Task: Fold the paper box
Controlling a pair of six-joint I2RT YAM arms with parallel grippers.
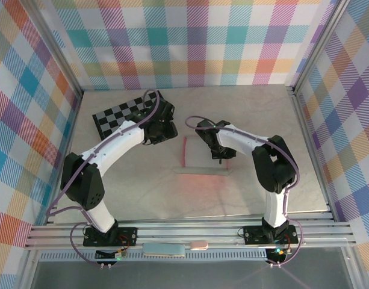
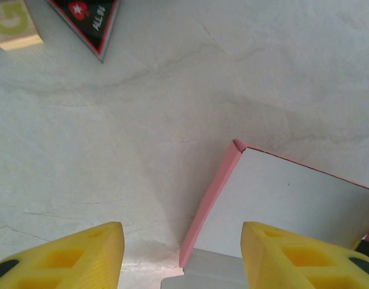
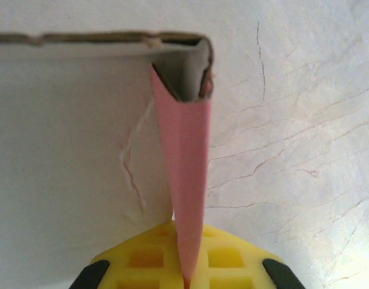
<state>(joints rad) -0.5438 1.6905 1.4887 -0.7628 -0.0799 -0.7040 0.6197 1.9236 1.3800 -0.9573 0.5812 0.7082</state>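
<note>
right gripper (image 3: pixel 185 280): clenched on a pink flap (image 3: pixel 187 180) of the paper box. The flap stands on edge and runs straight in between the yellow fingers (image 3: pixel 226 259).
paper box (image 1: pixel 202 153): lies about mid-table, slightly toward the right edge, with its pale whitish face up. In the right wrist view a raised wall runs along the top of the box and meets the pinched flap at a corner, where the card curls over. A crease wrinkles the pale panel beside the flap.
box, near side: a pink strip (image 1: pixel 202 179) runs along it on the table (image 1: pixel 142 192). Whether it is a flap or only a tint on the surface cannot be told.
box, left side: in the left wrist view a pink wall (image 2: pixel 211 198) stands up along the pale panel.
left gripper (image 2: pixel 181 259): released. Its yellow fingers (image 2: pixel 76 256) stand well apart, with the near end of that pink wall in the gap between them and the left finger clear of it. Seen from above, the gripper hovers just left of the box, toward the far edge.
checkered board (image 1: pixel 121 114): black and grey, flat in the far left corner, partly under the left arm.
black triangle (image 2: pixel 88 21): red-rimmed, with a white star, on the table ahead of the left gripper.
rail: along the near edge it carries a pale bar (image 1: pixel 165 250) with a small pink piece (image 1: pixel 198 245) beside it.
</note>
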